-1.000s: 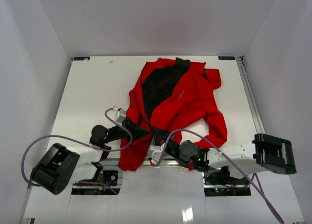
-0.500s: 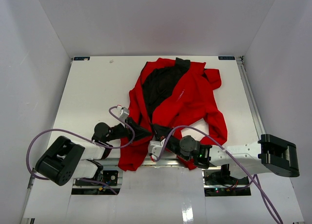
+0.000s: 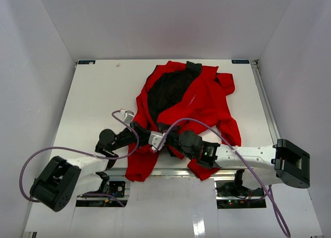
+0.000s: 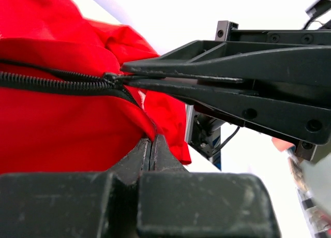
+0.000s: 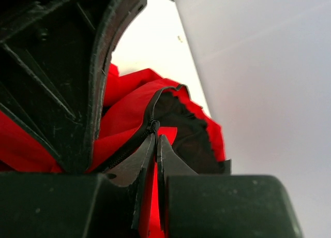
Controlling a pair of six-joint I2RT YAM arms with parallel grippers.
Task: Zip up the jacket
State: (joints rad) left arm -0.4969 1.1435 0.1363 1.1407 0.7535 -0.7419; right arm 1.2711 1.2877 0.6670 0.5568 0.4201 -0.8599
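White table (image 3: 93, 103), walled at left, far and right sides. Bears a red jacket (image 3: 207, 108), crumpled, right of centre. Shows black lining (image 3: 170, 88) toward the far edge. Stretches from near the far edge to past the near edge.

A white surface (image 3: 98, 93) sits boxed in by three plain white walls: a back wall (image 3: 165, 20), a left wall (image 3: 31, 93) and a right wall (image 3: 302, 67). Small blue tags (image 3: 86, 62) mark its far corners (one each side). A metal rail (image 3: 265, 108) runs along its right edge. The light is even and soft.
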